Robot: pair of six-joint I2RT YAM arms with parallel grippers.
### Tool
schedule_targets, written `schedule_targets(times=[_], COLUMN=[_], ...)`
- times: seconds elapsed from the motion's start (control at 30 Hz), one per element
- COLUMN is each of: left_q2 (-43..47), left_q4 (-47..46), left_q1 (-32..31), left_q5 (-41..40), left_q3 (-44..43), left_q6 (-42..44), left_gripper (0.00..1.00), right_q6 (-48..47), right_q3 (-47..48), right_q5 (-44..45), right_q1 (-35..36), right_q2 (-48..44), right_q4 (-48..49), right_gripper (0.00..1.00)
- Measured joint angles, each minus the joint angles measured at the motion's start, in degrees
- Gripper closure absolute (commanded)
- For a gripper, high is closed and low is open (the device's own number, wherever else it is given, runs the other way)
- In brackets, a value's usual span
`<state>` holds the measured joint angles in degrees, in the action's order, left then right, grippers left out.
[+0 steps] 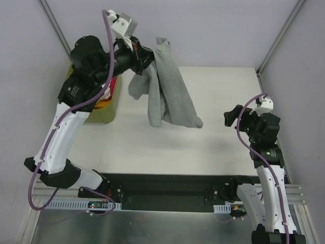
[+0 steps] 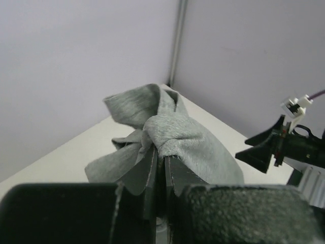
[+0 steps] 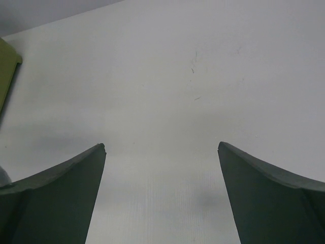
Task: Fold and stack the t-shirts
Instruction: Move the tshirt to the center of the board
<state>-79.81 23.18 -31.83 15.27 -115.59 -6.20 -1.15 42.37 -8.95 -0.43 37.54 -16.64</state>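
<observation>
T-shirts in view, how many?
1 for sure: the heather grey cotton t-shirt dangles from the shut left hand. Red and yellow cloth in the olive-green plastic tub, behind the arm, may be more.

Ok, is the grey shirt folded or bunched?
Bunched, not folded: the grey shirt hangs crumpled from the left end effector, which is shut on it.

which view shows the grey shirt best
Top external: the grey t-shirt shows whole, hanging from the left hand. Left wrist shows only the bunch pinched there; right wrist shows none of it clearly.
</observation>
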Motion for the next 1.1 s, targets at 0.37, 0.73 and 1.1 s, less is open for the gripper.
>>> schedule_targets(times=[0.37, 0.73, 1.1], left_q2=[-6.10, -8.50, 1.95], left_q4=[-2.86, 4.31, 2.80], left_q1=[-5.60, -0.15, -0.04], left_q5=[-14.32, -32.68, -31.17], left_q3=[10.34, 34.23, 45.00], left_q6=[-1.55, -11.39, -18.99], left_gripper=[0.01, 0.01, 0.01], right_q6=[0.02, -0.46, -2.47], right_q3=[-0.35, -0.15, 6.14], right_q5=[3.13, 1.33, -1.95], right_q1=[0.00, 4.35, 31.17], right_q2=[-1.09, 6.19, 30.95], right_q4=[0.31, -0.50, -2.45], right_gripper=[0.03, 0.03, 0.04])
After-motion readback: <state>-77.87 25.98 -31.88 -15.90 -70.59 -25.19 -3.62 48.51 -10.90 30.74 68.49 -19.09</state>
